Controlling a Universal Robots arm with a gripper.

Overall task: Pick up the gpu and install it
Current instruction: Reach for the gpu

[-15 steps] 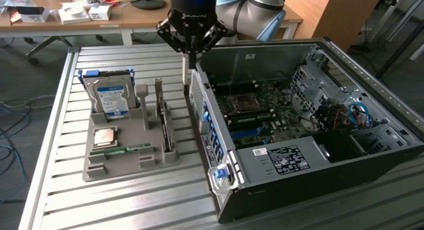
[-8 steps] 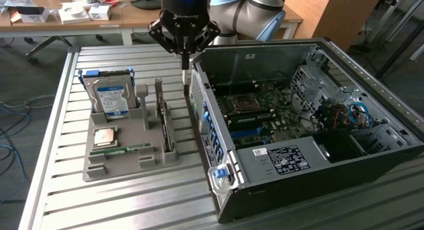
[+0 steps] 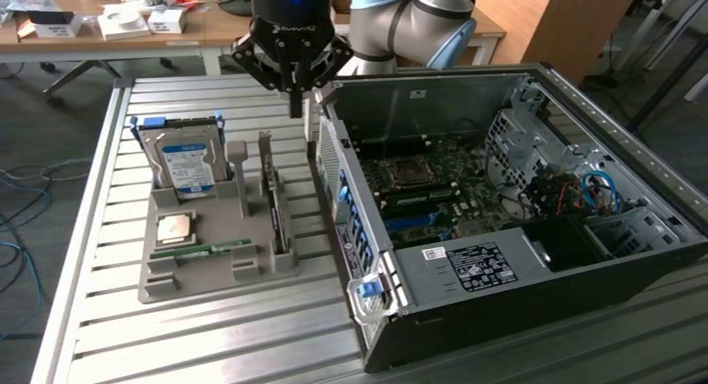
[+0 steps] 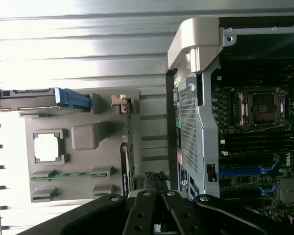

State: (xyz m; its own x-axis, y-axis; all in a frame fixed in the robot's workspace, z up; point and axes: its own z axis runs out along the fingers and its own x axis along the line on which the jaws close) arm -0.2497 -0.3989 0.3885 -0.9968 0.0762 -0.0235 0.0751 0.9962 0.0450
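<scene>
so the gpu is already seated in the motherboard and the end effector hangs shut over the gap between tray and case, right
No, the gpu isn't in the motherboard: the exterior view shows it standing on edge in the grey tray, next to the hard drive. The end effector does hang shut over the gap between tray and case.

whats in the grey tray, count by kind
hard drive: 1
gpu: 1
cpu: 1
memory stick: 1
total: 4
</scene>
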